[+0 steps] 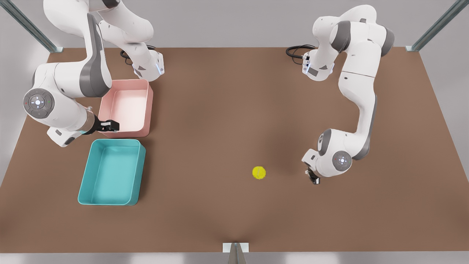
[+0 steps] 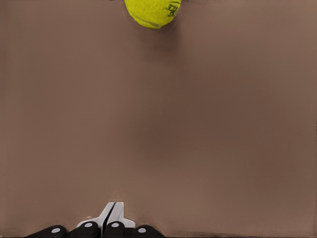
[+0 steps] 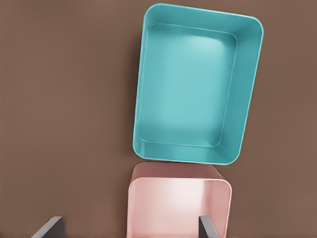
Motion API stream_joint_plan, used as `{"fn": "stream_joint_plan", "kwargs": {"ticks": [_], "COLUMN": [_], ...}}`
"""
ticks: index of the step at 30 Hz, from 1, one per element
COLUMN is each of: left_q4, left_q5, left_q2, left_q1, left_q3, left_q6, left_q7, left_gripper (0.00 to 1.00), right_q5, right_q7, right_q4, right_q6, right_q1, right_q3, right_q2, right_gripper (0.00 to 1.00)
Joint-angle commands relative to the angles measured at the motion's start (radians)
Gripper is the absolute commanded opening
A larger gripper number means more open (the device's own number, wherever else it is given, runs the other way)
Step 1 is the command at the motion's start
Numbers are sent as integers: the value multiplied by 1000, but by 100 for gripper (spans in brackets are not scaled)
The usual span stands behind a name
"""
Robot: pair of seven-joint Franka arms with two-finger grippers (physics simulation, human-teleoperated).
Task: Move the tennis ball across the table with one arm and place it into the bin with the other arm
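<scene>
Beside teal bin (image 1: 112, 172), pink tray (image 1: 128, 107)

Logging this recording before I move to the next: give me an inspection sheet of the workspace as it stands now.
Surface: brown table, flat, no spills seen.
Job's things: tennis ball lies on the table, apart from both grippers; teal bin holds nothing.
Clutter: pink tray beside the teal bin, holding nothing.
Grippers: left gripper shut, low beside the ball on the front view's right; right gripper open, above the pink tray's near edge.
Cables: black cable loops at both arm bases.
Surroundings: metal frame struts at the table's corners, grey backdrop.
</scene>
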Motion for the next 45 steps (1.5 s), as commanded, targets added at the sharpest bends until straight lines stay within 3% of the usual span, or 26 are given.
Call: {"fn": "stream_joint_plan", "kwargs": {"ticks": [1, 2, 3, 4, 9, 25, 32, 45], "left_q4": [55, 197, 257, 346, 353, 334, 333, 331], "left_q5": [-26, 46, 100, -33, -69, -58, -58, -56], "left_q2": [-126, -224, -272, -287, -275, -274, -270, -269], "left_q1": [14, 26, 32, 35, 68, 63, 66, 69], "left_q3": [21, 24, 36, 43, 56, 38, 40, 40], "left_q6": [-305, -712, -805, -809, -810, -805, -805, -805], "left_q7": [-1189, -1215, -1282, -1734, -1570, -1502, -1502, -1501], "left_gripper": [22, 96, 100, 100, 100, 100, 100, 100], "right_q5": [15, 20, 18, 18, 32, 35, 40, 44], "right_q7": [-7, -5, 10, 13, 208, 366, 369, 415], "right_q4": [0, 0, 0, 0, 2, -67, -64, -75], "right_q6": [3, 6, 25, 83, 361, 801, 824, 887], "right_q1": [1, 1, 7, 20, 178, 263, 259, 276], "right_q3": [0, -2, 1, 3, 3, -5, -51, -49], "right_q2": [7, 10, 30, 63, 232, 479, 521, 599], "right_gripper": [100, 100, 100, 100, 100, 100, 100, 100]}}
